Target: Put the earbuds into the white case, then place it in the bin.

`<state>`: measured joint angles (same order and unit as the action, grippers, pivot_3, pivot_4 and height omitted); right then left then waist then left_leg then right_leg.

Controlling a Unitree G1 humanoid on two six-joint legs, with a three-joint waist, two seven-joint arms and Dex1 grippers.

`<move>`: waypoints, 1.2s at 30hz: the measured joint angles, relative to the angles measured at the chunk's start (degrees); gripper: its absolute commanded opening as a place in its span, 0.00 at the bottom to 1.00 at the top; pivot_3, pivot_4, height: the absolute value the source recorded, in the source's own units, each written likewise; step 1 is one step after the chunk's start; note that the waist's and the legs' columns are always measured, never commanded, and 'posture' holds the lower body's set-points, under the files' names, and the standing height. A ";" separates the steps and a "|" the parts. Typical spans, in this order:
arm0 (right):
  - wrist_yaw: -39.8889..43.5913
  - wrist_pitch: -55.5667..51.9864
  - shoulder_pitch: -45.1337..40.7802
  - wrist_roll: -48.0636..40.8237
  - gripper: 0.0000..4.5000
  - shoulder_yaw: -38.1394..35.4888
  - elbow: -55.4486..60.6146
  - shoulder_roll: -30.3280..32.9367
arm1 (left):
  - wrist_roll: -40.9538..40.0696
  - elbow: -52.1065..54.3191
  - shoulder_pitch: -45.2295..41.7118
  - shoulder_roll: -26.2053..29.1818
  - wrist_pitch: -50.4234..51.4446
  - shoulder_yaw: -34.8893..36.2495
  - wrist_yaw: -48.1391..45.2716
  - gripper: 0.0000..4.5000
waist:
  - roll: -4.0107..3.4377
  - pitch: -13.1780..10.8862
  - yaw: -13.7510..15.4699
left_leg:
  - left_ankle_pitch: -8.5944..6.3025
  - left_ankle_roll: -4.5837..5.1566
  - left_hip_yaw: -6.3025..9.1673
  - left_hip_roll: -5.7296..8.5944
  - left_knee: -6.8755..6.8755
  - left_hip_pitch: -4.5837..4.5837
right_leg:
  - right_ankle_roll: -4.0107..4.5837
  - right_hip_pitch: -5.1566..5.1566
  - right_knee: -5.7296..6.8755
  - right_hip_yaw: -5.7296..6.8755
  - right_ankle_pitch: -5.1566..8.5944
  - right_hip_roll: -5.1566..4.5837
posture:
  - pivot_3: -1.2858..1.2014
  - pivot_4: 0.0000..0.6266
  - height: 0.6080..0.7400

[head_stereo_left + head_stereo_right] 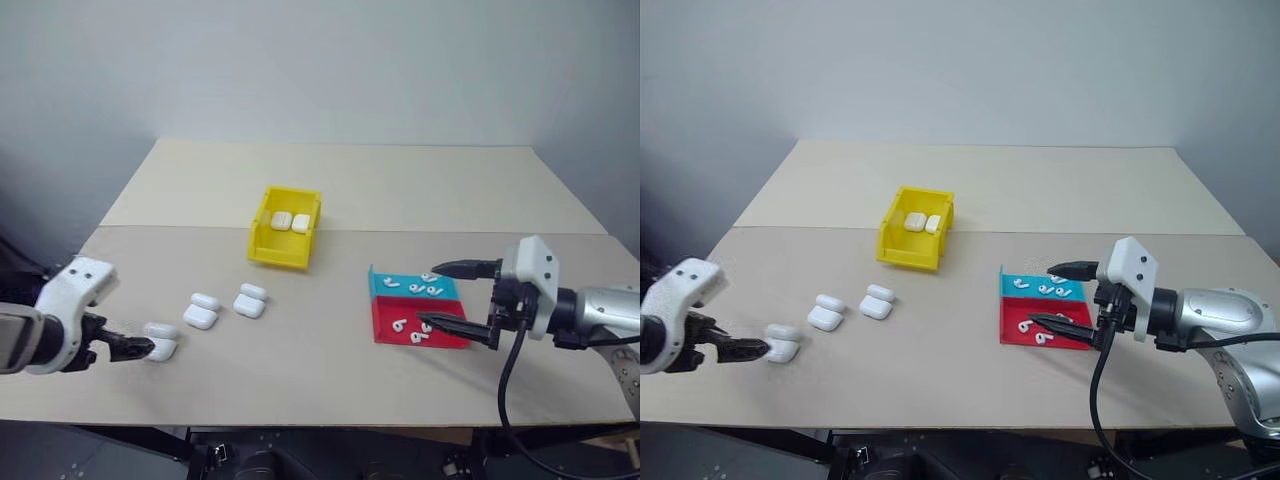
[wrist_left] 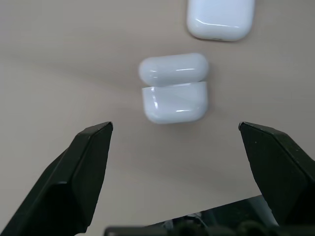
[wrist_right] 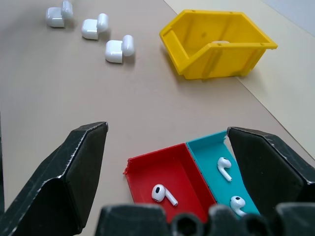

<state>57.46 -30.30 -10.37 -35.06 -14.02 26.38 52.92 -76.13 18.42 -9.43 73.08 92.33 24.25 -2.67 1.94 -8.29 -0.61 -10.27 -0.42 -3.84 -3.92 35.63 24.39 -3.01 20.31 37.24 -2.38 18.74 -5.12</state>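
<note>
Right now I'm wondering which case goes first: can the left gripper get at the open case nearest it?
Probably yes. The left gripper is open, with the open case lying just ahead between its fingers and bare table around it.

No readable txt, labels, brands, nos. or signs on anything in view.
</note>
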 measured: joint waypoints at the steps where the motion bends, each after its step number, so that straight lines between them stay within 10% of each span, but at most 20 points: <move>1: 0.03 -0.11 -0.21 0.00 1.00 -0.01 -0.04 0.15 | -2.67 -2.10 -1.48 -1.59 0.00 -2.60 4.21 0.99 | 0.00 0.00 0.02 | 0.00 0.00 0.02 0.00 0.01 -0.01 | 0.00 -0.01 0.02 0.00 0.00 -0.01 | 0.52 0.24 1.00; 20: 0.38 -1.60 -0.62 -1.71 1.00 -0.34 0.54 1.53 | -35.21 -10.01 -4.89 -2.56 -20.47 -23.63 47.74 0.99 | 0.14 -0.09 0.27 | 0.01 -0.01 0.06 0.07 0.07 0.00 | -0.01 -0.05 0.02 0.00 -0.01 -0.06 | 0.52 0.24 1.00; 36: -1.39 -1.60 0.34 -1.77 1.00 -0.56 1.76 1.40 | -29.42 -13.22 -9.96 -1.28 -19.01 -28.20 41.03 0.99 | 0.12 -0.09 1.27 | 0.04 -0.05 -0.30 0.08 0.10 -0.02 | -0.01 -0.07 0.03 0.04 -0.01 0.01 | 0.52 0.24 1.00</move>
<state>56.06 -31.90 -10.02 -36.83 -14.58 28.14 54.31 -105.55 5.20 -19.39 71.80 73.32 -3.95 38.36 2.06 -8.38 0.66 -10.23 -0.47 -4.14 -3.84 35.73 24.37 -3.02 20.24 37.27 -2.34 18.73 -5.10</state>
